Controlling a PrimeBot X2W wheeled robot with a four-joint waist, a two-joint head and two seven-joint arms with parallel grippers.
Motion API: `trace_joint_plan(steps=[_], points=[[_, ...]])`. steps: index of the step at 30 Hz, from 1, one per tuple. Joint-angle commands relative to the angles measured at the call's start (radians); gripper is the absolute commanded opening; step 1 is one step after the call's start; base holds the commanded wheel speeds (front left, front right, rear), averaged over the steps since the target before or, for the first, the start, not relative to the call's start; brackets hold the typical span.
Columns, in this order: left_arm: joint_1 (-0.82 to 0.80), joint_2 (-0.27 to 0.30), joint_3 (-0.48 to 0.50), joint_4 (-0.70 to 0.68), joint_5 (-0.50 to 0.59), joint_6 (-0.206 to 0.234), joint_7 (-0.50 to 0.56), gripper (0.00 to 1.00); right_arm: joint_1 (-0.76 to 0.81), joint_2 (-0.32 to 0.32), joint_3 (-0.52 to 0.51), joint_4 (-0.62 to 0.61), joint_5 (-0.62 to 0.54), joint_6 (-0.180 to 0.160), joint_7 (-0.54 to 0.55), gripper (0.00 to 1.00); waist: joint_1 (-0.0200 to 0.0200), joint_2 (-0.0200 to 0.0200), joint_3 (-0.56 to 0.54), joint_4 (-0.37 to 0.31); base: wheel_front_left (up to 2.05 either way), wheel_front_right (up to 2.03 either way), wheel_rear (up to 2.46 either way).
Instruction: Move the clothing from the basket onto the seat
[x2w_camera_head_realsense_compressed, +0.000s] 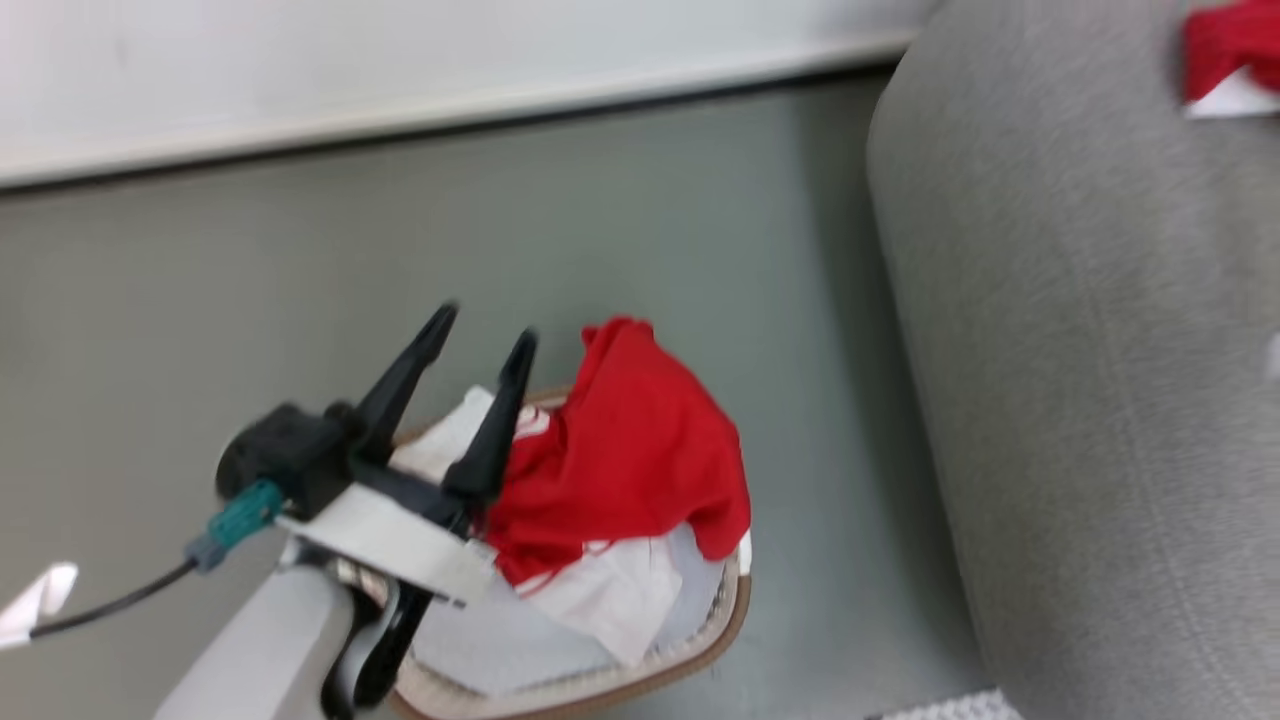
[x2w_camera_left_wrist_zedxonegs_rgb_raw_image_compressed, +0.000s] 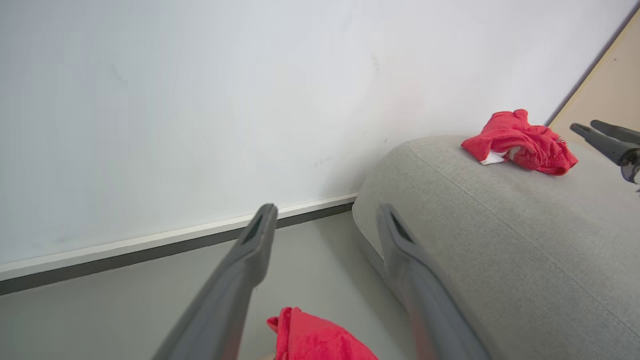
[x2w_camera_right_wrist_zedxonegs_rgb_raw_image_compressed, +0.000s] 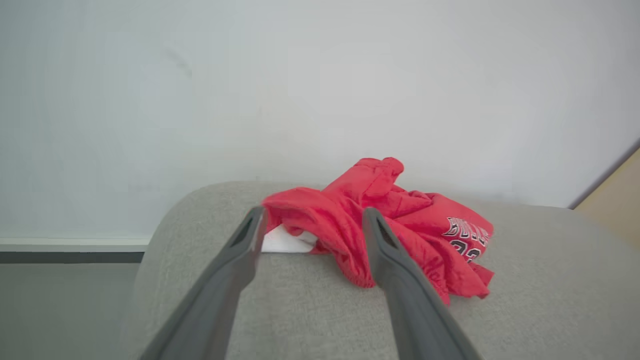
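Observation:
A red and white garment (x2w_camera_head_realsense_compressed: 625, 460) is heaped in the white basket (x2w_camera_head_realsense_compressed: 640, 675) with the brown rim, on the floor at the lower middle of the head view. My left gripper (x2w_camera_head_realsense_compressed: 485, 335) hovers open above the basket's left side, holding nothing; the wrist view shows its fingers (x2w_camera_left_wrist_zedxonegs_rgb_raw_image_compressed: 250, 250) spread over the garment's red tip (x2w_camera_left_wrist_zedxonegs_rgb_raw_image_compressed: 315, 337). A second red garment (x2w_camera_right_wrist_zedxonegs_rgb_raw_image_compressed: 400, 225) lies crumpled on the grey seat (x2w_camera_head_realsense_compressed: 1080, 380), also at the head view's top right (x2w_camera_head_realsense_compressed: 1230, 50). My right gripper (x2w_camera_right_wrist_zedxonegs_rgb_raw_image_compressed: 312, 217) is open just in front of it, empty.
Grey floor (x2w_camera_head_realsense_compressed: 500, 230) runs between the basket and a white wall with a pale skirting board (x2w_camera_head_realsense_compressed: 450, 110). The seat's rounded corner (x2w_camera_left_wrist_zedxonegs_rgb_raw_image_compressed: 400, 165) stands close to the basket's right. A white scrap (x2w_camera_head_realsense_compressed: 35, 600) is on my left gripper's cable at the far left.

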Motion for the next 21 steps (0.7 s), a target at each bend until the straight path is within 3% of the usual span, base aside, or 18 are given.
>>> trace_joint_plan(steps=[1, 6, 12, 21], points=[[0.053, -0.001, 0.022, 0.024, -0.017, 0.013, -0.012, 1.00, 0.077, 0.024, 0.040, -0.050, 0.031, -0.003, -0.002, 1.00, 0.0001, 0.0000, -0.118, -0.013, 0.00, 0.00, 0.00], [0.171, -0.012, 0.091, 0.085, -0.016, 0.040, -0.023, 1.00, 0.257, 0.068, 0.127, -0.217, 0.104, -0.003, -0.002, 1.00, 0.0001, 0.0000, -0.229, -0.011, 0.00, 0.00, 0.00], [0.311, -0.074, 0.236, 0.079, 0.068, 0.057, -0.023, 1.00, 0.442, 0.119, 0.208, -0.365, 0.188, -0.003, -0.003, 1.00, 0.0001, 0.0000, -0.337, 0.004, 0.00, 0.00, 0.00], [0.467, -0.190, 0.418, 0.075, 0.194, 0.000, -0.023, 1.00, 0.684, 0.194, 0.286, -0.471, 0.242, -0.003, -0.003, 1.00, 0.0001, 0.0000, -0.443, 0.042, 0.00, 0.00, 0.00]])
